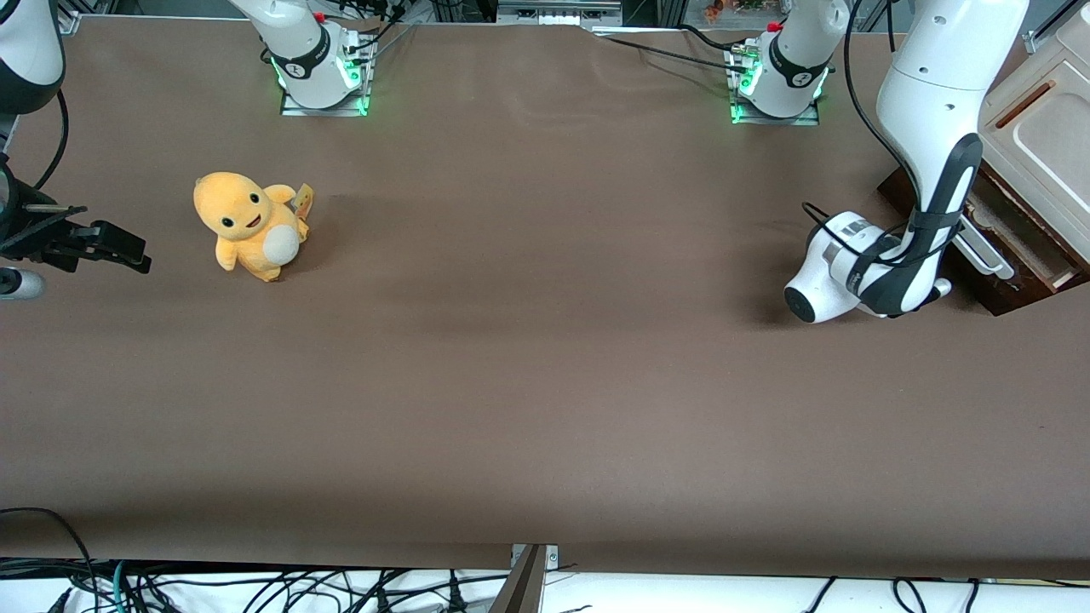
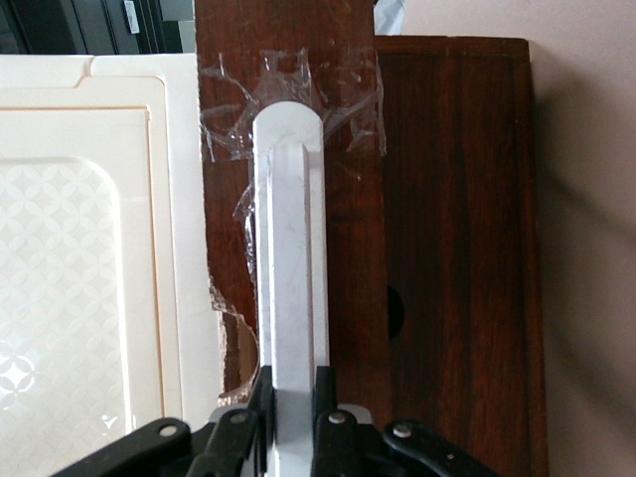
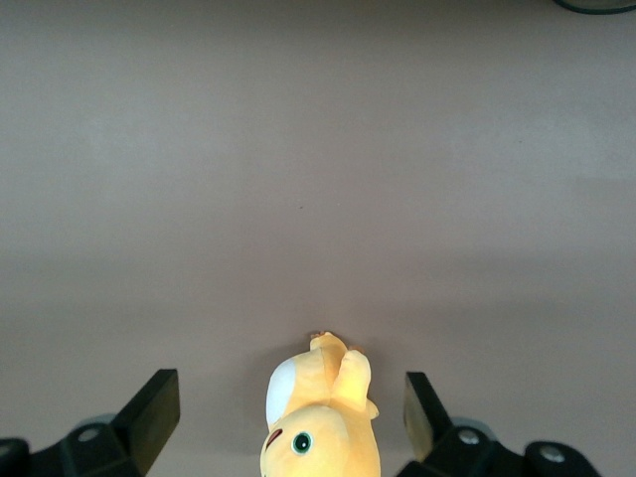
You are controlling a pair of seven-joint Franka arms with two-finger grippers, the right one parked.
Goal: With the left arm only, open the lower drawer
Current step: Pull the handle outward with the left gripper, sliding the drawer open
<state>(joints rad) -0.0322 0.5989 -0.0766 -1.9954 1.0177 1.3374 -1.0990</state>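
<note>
Already the left arm's claw is clamped across the drawer handle, its long axis crossing the fingers.

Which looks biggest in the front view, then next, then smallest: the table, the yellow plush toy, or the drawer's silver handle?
1. The table, by far.
2. The yellow plush toy.
3. The silver handle of the lower drawer, partly hidden by the left arm; its gripper is shut on the handle.
</note>
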